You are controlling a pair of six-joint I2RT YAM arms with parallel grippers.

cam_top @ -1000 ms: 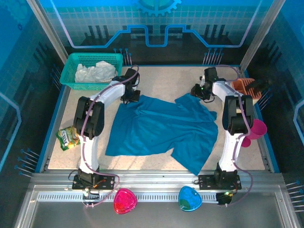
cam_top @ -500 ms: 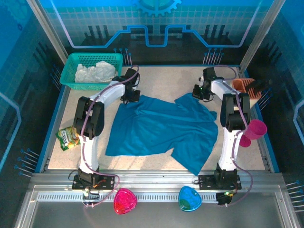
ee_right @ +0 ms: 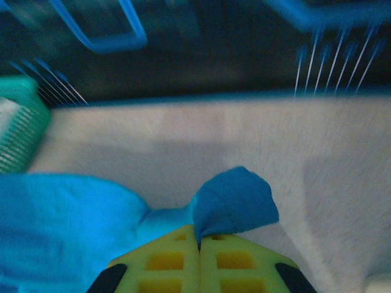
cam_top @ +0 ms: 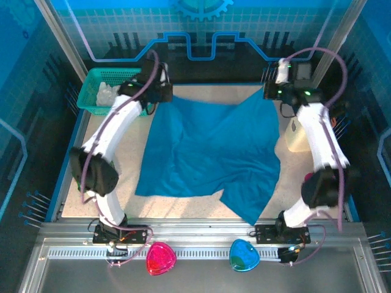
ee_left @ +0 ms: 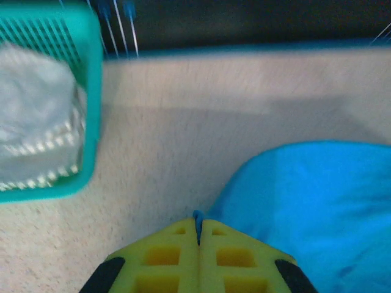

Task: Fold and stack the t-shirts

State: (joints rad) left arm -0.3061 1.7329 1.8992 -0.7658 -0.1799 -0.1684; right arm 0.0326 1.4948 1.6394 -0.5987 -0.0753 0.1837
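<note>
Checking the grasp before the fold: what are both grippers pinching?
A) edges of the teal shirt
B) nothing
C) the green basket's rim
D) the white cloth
A: the left gripper and right gripper are each shut on the teal shirt, blue cloth poking from their closed jaws.
</note>
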